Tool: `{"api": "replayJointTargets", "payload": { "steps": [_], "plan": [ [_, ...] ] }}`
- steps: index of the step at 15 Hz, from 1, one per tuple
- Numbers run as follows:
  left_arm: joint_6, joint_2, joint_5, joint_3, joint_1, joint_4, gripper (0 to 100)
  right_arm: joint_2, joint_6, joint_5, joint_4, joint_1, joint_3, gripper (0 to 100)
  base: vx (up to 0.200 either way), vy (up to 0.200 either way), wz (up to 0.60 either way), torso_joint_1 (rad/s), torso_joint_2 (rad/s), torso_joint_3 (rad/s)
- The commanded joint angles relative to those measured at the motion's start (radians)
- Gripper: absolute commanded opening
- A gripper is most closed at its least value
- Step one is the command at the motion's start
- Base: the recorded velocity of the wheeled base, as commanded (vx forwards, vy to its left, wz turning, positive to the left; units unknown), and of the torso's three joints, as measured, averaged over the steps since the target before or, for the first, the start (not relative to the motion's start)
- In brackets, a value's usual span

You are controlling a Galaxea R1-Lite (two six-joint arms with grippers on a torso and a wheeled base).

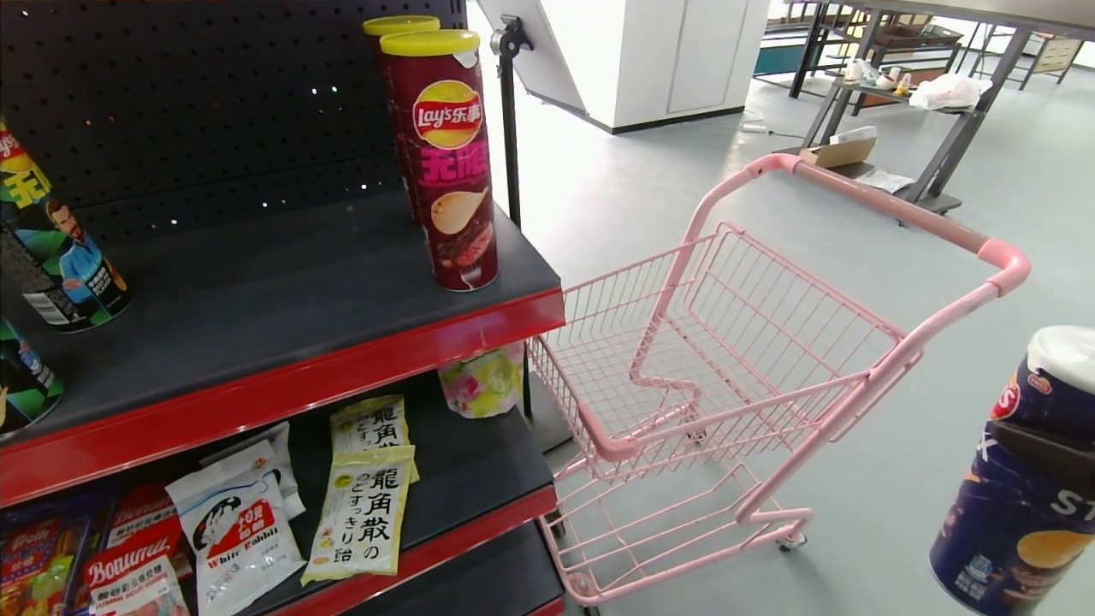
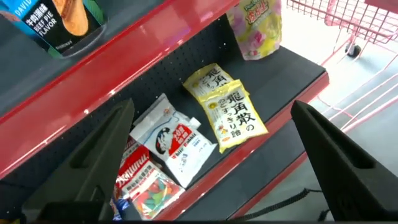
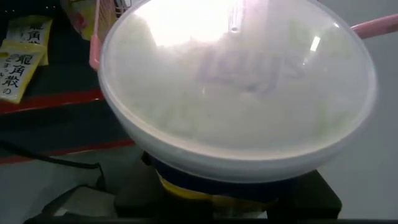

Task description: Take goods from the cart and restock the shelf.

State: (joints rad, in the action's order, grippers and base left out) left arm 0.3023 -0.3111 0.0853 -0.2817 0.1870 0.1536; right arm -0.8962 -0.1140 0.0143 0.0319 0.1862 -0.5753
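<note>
Hanging beside the pink wire cart (image 1: pixel 727 342) in the head view, the blue chip can (image 1: pixel 1018 488) stood upright, well apart from the dark shelf (image 1: pixel 282 282) that carried a maroon can (image 1: pixel 449 162). It was probably a light, stiff cardboard tube, smooth and crushable, best held round its middle. From the left wrist, the left claw (image 2: pixel 212 111) gaped empty above crinkly candy bags (image 2: pixel 174 140). From the right wrist, the right claw (image 3: pixel 236 199) clamped the can below its translucent plastic lid (image 3: pixel 239 93).

Maroon cardboard chip tube (image 1: pixel 453 162), yellow lid, 11 o'clock; pink wire metal cart (image 1: pixel 890 208), 3 o'clock; navy cardboard chip tube (image 1: pixel 1018 513), white lid, 4 o'clock; black metal shelf (image 1: pixel 257 282), red edge.
</note>
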Motion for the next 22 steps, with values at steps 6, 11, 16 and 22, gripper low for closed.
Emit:
{"api": "replayJointTargets", "payload": {
  "steps": [6,11,16,22],
  "plan": [
    [0.026,0.001,0.004,-0.033,0.000,0.000,100,0.040,-0.010,-0.007,-0.004,-0.019,0.043,0,-0.200,0.000,0.00,0.003,0.00,0.001],
    [0.055,-0.002,0.004,-0.054,-0.001,-0.002,100,0.056,-0.010,-0.005,-0.003,-0.017,0.046,0,-0.040,0.000,0.48,0.000,0.00,0.003],
    [0.055,0.001,0.005,-0.062,-0.001,-0.002,100,0.054,-0.010,-0.005,-0.004,-0.014,0.038,0,0.000,0.000,0.60,0.005,0.00,0.003],
    [0.055,0.003,0.004,-0.051,0.000,0.000,100,0.085,-0.036,-0.002,-0.004,-0.014,0.080,0,0.000,0.100,0.10,0.002,0.00,0.003]
  ]
}}
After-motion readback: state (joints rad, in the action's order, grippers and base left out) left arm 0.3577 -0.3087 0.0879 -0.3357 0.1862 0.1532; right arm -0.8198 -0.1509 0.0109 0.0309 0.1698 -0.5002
